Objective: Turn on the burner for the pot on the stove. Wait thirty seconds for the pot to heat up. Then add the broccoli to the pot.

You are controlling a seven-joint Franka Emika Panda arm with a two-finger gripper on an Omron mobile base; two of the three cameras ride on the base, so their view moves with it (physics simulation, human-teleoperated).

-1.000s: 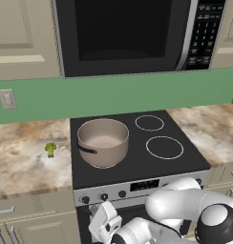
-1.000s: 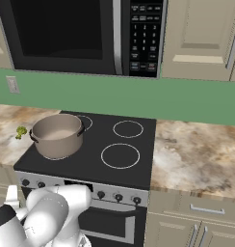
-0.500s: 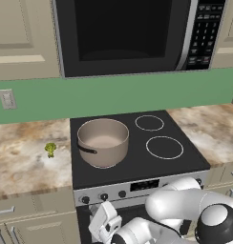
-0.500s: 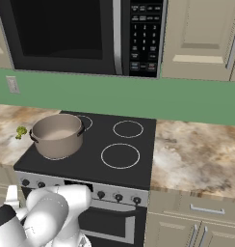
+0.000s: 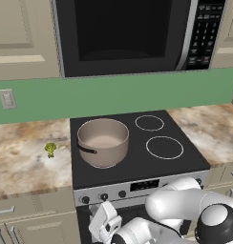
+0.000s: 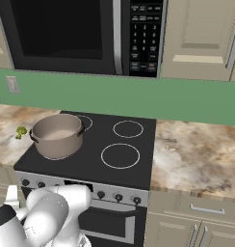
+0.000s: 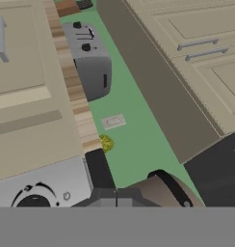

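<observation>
Pot [image 5: 103, 141] sits on front-left burner of stove [image 5: 142, 167]. Broccoli [image 5: 50, 149] on tabletop [image 5: 23, 162] left of stove, well apart from pot. Fingers clenched, empty, down by stove's front panel near knobs [image 5: 103, 196].

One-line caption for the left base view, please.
Beige pot on the stove's front-left burner, broccoli left on the counter, arm low at the knob panel.

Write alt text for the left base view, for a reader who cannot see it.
A beige pot sits on the front-left burner of a black glass-top stove under a black microwave. A small broccoli floret lies on the marble counter to the pot's left, while the white arm folds low before the stove's knobs.
</observation>
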